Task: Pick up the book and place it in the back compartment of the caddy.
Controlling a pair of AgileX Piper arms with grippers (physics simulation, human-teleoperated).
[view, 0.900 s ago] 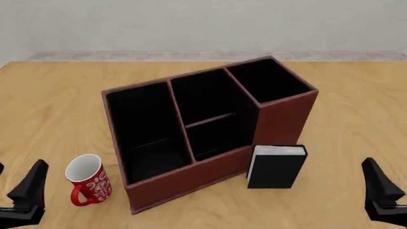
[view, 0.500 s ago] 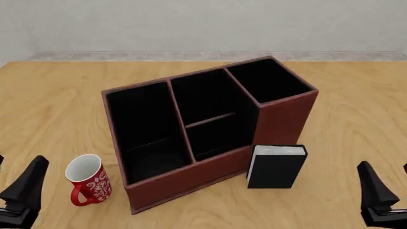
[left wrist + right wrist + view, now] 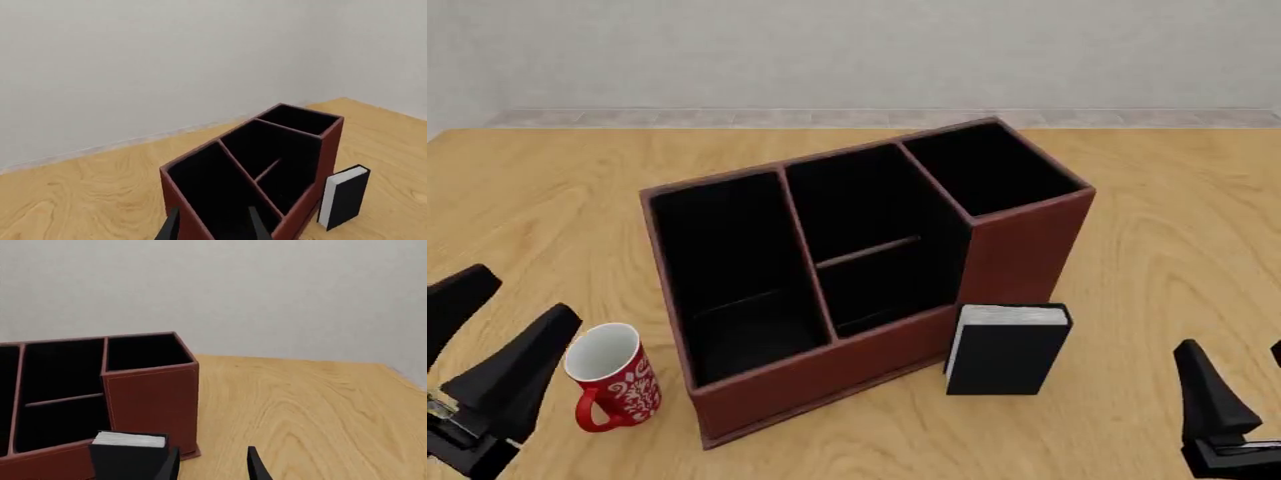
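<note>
The book [image 3: 1008, 350], black with white page edges, stands upright on the table against the caddy's [image 3: 1028, 250] near right corner. It also shows in both wrist views: book [image 3: 343, 197], book [image 3: 130, 452]. The caddy's near compartment [image 3: 881, 290] lies between the thin crossbar and the low red-brown wall, and it holds nothing. My left gripper [image 3: 527, 290] is open at the near left, beside the mug. My right gripper [image 3: 1233, 347] is open at the near right, to the right of the book and apart from it. Neither gripper holds anything.
A red-and-white patterned mug [image 3: 614, 378] stands just left of the caddy's near left corner, close to my left fingers [image 3: 527, 365]. The long pocket [image 3: 727, 280] and the tall square pocket [image 3: 988, 170] hold nothing. A pale wall runs behind the table's far edge.
My left gripper has risen and come forward toward the mug, so both its fingers now show. The right gripper has barely shifted. Book, mug and caddy have not moved.
</note>
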